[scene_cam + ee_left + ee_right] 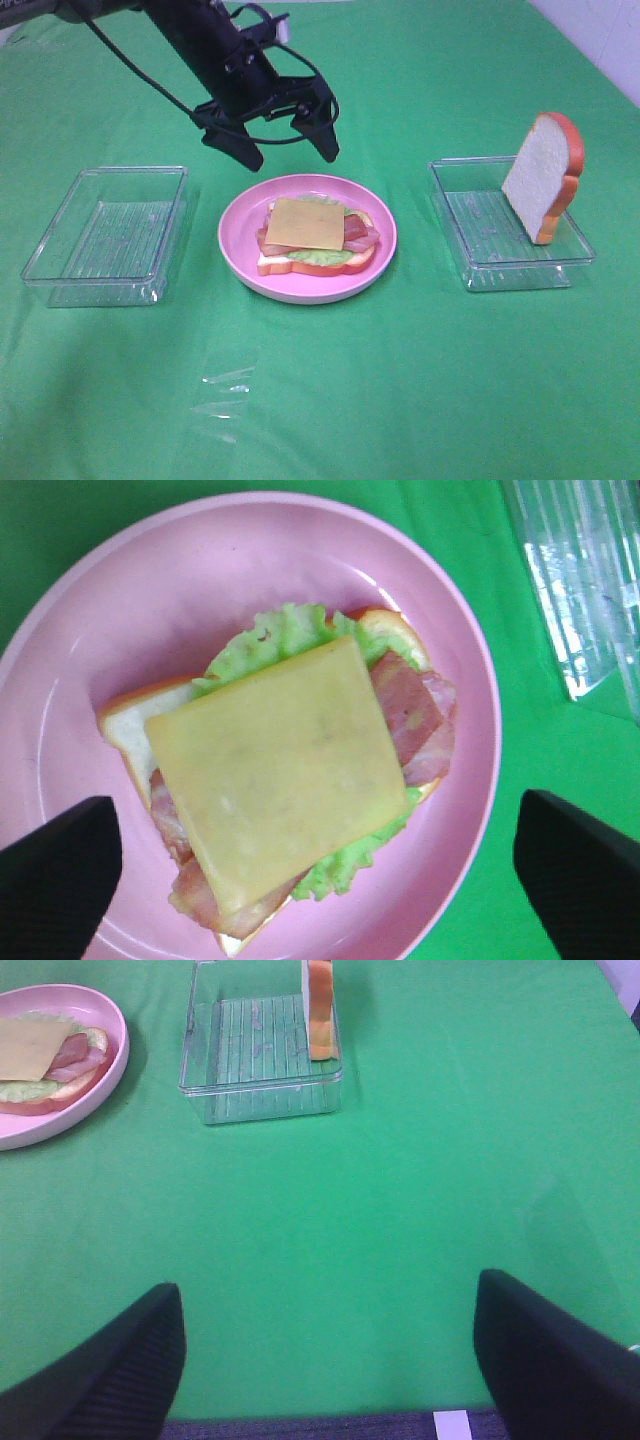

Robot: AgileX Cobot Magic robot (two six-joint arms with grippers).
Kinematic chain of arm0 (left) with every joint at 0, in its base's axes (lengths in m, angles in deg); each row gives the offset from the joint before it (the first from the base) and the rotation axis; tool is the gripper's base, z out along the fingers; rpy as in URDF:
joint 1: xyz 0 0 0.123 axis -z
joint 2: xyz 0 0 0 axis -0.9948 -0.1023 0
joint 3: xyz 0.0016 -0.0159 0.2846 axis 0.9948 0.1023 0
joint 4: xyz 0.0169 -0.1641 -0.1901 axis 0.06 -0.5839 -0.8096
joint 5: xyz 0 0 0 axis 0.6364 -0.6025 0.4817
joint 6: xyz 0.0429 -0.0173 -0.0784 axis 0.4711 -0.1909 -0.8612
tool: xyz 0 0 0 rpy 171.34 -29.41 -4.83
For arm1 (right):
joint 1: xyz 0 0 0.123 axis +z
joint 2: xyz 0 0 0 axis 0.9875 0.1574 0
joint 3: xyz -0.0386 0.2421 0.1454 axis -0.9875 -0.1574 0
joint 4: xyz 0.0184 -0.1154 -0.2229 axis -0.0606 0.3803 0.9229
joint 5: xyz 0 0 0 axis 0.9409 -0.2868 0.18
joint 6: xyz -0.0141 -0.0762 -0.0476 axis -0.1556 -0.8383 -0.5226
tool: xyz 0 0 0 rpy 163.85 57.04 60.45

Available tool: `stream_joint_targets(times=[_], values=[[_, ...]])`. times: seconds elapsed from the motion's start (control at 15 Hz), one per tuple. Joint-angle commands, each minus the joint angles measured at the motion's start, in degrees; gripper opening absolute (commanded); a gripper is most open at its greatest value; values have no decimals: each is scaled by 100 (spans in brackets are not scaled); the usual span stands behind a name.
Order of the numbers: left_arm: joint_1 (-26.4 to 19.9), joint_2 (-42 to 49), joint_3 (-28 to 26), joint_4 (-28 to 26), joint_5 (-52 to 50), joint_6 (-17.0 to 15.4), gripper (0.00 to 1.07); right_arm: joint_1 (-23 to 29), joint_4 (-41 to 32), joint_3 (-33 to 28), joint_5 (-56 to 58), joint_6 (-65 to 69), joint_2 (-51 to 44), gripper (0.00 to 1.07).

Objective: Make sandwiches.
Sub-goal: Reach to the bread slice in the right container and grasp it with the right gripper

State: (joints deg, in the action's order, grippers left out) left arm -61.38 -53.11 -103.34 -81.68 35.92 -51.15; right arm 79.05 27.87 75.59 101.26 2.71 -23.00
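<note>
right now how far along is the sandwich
Done: bottom bread slice, lettuce, bacon and cheese square are stacked on the pink plate. In hand: nothing; the left pincer hangs open above the plate. Left: the second bread slice, leaning upright in the right clear tray, is not yet on the cheese.

High camera overlooks everything; left wrist looks straight down, close — all three share the plate (240, 225).

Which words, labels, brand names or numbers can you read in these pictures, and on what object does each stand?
None: no readable text in any view.
The pink plate, cheese slice, upright bread slice, left tray, right tray and green cloth all appear unmarked.
</note>
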Motion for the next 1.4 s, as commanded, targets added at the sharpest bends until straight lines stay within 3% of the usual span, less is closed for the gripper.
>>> stream_joint_targets(times=[0.07, 0.2, 0.33, 0.47, 0.67, 0.87, 1.0, 1.07, 1.13, 1.4], values=[[11, 80, -384, 275, 636, -120, 101, -23, -34, -17, -17, -74, -149, 77], [11, 309, -435, 768, 636, -338, 101, -23, -34, -17, -17, -74, -149, 77], [6, 521, -372, 1839, 636, -579, 101, -23, -34, -17, -17, -74, -149, 77], [-367, 974, 212, 2452, 636, -625, 101, -23, -34, -17, -17, -74, -149, 77], [-1232, 1599, 1180, 2429, 636, -619, 101, -23, -34, -17, -17, -74, -149, 77], [-1868, 2200, 2005, 2372, 636, -418, 100, -23, -34, -17, -17, -74, -149, 77], [-2028, 2492, 2435, 2349, 636, -338, 100, -23, -34, -17, -17, -74, -149, 77], [-2103, 2807, 2893, 2349, 636, -338, 100, -23, -34, -17, -17, -74, -149, 77], [-2103, 3443, 3827, 2441, 636, -332, 100, -23, -34, -17, -17, -74, -149, 77], [-2103, 4939, 5575, 2412, 630, -344, 100, -23, -34, -17, -17, -74, -149, 77]])
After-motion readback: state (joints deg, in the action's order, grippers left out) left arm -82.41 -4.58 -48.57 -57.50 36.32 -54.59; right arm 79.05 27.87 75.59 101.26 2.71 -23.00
